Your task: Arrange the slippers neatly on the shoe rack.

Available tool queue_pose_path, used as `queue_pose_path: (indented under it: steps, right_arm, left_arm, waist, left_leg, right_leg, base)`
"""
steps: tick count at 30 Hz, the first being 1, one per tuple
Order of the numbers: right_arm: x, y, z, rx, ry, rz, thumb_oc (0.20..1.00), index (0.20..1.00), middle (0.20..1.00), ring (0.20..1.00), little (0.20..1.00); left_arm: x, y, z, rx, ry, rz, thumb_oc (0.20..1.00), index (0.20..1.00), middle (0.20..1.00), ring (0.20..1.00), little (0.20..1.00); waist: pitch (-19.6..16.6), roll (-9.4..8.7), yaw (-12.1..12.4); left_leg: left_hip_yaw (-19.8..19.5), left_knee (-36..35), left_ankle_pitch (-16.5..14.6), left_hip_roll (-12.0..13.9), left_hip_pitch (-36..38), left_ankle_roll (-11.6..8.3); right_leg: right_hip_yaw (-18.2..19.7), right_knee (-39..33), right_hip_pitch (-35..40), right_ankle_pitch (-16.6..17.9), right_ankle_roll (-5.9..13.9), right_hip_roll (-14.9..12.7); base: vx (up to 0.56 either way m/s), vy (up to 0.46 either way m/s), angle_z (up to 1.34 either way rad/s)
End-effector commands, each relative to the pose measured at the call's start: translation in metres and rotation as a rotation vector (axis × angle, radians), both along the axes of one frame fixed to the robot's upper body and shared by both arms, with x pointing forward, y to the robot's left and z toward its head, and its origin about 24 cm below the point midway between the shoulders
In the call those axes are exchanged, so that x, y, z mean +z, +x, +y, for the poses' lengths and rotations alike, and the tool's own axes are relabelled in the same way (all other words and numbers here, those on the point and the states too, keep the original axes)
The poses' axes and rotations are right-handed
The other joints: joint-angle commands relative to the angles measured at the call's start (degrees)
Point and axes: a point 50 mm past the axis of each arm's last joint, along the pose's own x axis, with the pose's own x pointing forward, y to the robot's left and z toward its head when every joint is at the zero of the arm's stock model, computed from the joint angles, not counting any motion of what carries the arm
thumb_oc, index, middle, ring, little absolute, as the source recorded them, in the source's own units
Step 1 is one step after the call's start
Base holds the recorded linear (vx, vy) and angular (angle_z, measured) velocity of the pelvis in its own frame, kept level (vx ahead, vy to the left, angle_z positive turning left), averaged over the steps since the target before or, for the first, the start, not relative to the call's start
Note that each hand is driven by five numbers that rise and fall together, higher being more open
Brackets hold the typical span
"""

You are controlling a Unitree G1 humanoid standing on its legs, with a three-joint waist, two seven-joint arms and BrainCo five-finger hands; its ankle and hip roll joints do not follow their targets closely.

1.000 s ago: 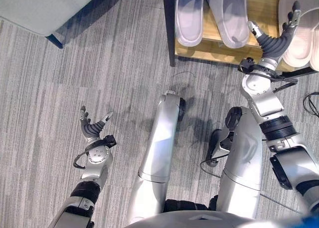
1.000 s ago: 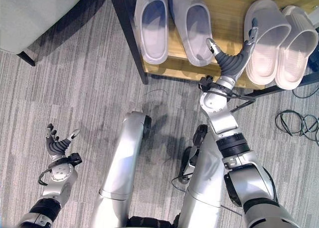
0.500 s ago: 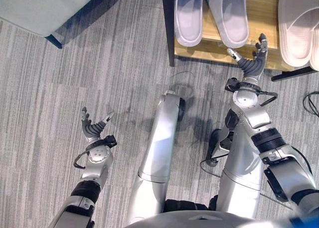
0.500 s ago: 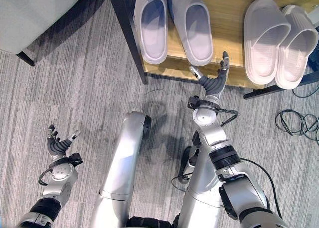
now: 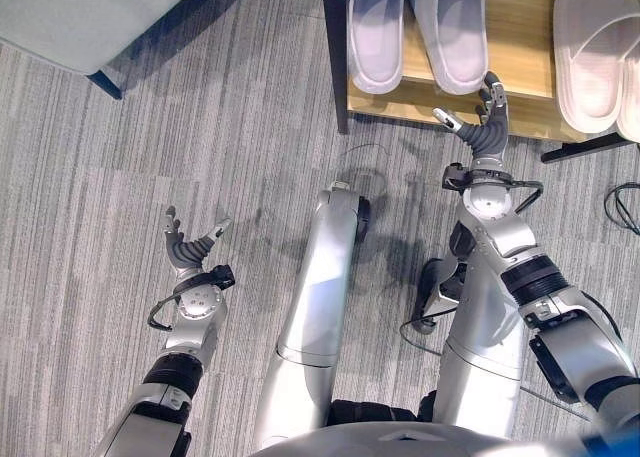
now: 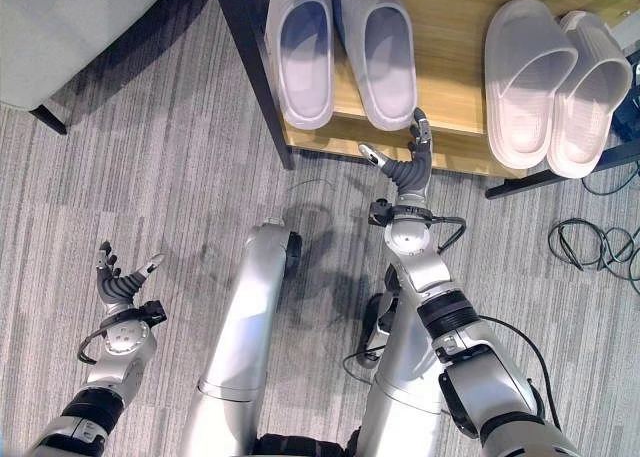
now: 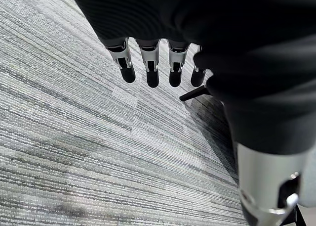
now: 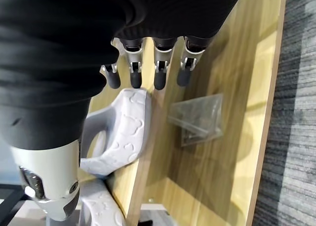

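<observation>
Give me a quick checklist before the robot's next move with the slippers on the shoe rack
1. Right hand empty, fingers straight: ok.
2. Left hand empty, open over the carpet: ok.
3. Lilac slippers side by side on the shoe rack: ok.
4. Pale pink slippers on the rack, close together: ok.
5. Pink pair lined up with the lilac pair: not ok, it sits angled.
6. Any slipper left on the floor: cannot tell beyond the views.

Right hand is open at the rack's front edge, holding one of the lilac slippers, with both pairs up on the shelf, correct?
Not quite. The right hand is open at the front edge of the shoe rack but holds nothing: the right eye view shows both lilac slippers lying on the shelf beyond its fingers. The pinkish-white pair sits there too.
</observation>
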Motion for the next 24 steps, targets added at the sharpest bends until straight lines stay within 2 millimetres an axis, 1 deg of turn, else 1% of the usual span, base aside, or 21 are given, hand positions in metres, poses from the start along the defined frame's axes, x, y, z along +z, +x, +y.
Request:
queue_pose_path:
  steps: [1, 7, 10, 14, 21, 24]
  right_arm:
    - [0.017, 0.001, 0.023, 0.132, -0.013, -0.067, 1.000, 1.000, 1.000, 1.000, 1.000]
    - [0.003, -0.003, 0.030, 0.216, -0.082, -0.023, 1.000, 1.000, 1.000, 1.000, 1.000]
    - [-0.001, -0.005, 0.034, 0.241, -0.083, -0.010, 1.000, 1.000, 1.000, 1.000, 1.000]
    - [-0.008, -0.013, 0.042, 0.302, -0.110, -0.001, 1.000, 1.000, 1.000, 1.000, 1.000]
    - [-0.005, -0.014, 0.051, 0.339, -0.136, -0.010, 1.000, 1.000, 1.000, 1.000, 1.000]
    - [-0.002, -0.016, 0.050, 0.303, -0.138, -0.039, 1.000, 1.000, 1.000, 1.000, 1.000]
  left_arm:
    - [-0.002, -0.005, 0.009, 0.007, 0.055, 0.007, 1.000, 1.000, 1.000, 1.000, 1.000]
    - [0.001, -0.002, 0.012, 0.012, 0.060, -0.002, 1.000, 1.000, 1.000, 1.000, 1.000]
    - [0.000, -0.002, 0.012, 0.014, 0.059, 0.002, 1.000, 1.000, 1.000, 1.000, 1.000]
    - [0.000, -0.002, 0.015, 0.022, 0.060, 0.002, 1.000, 1.000, 1.000, 1.000, 1.000]
    - [0.002, 0.001, 0.015, 0.026, 0.068, 0.001, 1.000, 1.000, 1.000, 1.000, 1.000]
    - [0.000, 0.000, 0.015, 0.039, 0.055, 0.001, 1.000, 1.000, 1.000, 1.000, 1.000]
  waist:
    - [-1.6, -1.66, 2.8]
    - [-1.6, -1.84, 2.7]
    - [-1.6, -1.92, 2.6]
    - [-1.6, -2.39, 2.2]
    - [-1.6, -2.53, 2.1]
    - [-1.6, -2.59, 2.0]
  left_leg:
    - [-7.1, 1.5, -5.7, -4.1, 2.1, 0.92]
    - [-7.0, 1.8, -5.7, -4.1, 2.1, 0.89]
    - [-7.0, 1.8, -5.6, -4.1, 2.1, 0.86]
    - [-6.8, 1.6, -5.5, -4.0, 2.1, 0.87]
    - [-6.8, 0.7, -5.1, -4.0, 2.1, 1.03]
    - [-6.7, 0.6, -5.1, -4.1, 2.1, 1.10]
  right_leg:
    - [8.0, 2.4, 2.6, 14.9, -4.39, -1.0]
    - [8.0, 2.7, 2.3, 15.0, -4.38, -0.7]
    - [8.2, 2.8, 2.2, 15.0, -4.38, -0.7]
    - [8.5, 2.6, 2.1, 15.1, -4.50, -0.4]
    - [8.5, 1.8, 1.7, 15.1, -4.64, -0.2]
    - [8.6, 1.8, 1.6, 15.1, -4.60, -0.2]
  base:
    - [0.00, 0.000, 0.00]
    - [0.00, 0.000, 0.00]
    - [0.00, 0.000, 0.00]
    - [0.00, 0.000, 0.00]
    - [0.00, 0.000, 0.00]
    - [0.00, 0.000, 0.00]
